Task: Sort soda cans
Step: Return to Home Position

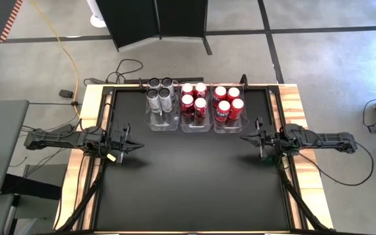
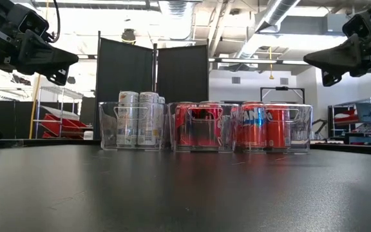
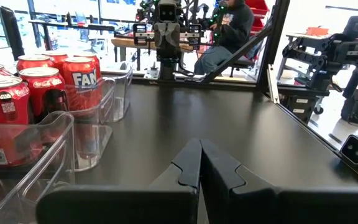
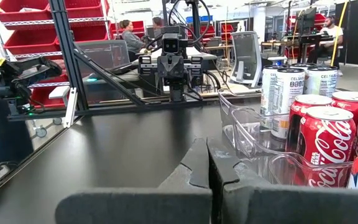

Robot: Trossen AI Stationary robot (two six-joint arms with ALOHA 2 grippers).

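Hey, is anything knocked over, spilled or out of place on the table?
Nothing stands out. The silver cans and red cans stand upright in three bins in a row; left gripper and right gripper wait shut at the sides.

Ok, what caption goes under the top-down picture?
Twelve soda cans sorted into three clear bins, left arm and right arm waiting at either side.

Left arm [image 1: 64,138]: stretched out level, reaching inward from the left side, wrist straight. Left gripper [image 1: 136,145]: held high, tip pointing toward the opposite arm; fingers [image 3: 188,163] pressed flat together, tips meeting. Right arm [image 1: 325,139]: mirror pose, stretched out level, reaching inward from the right side. Right gripper [image 1: 245,137]: held high, tip pointing toward the left arm; fingers [image 4: 197,163] pressed flat together, tips meeting. The two grippers face each other, well apart.
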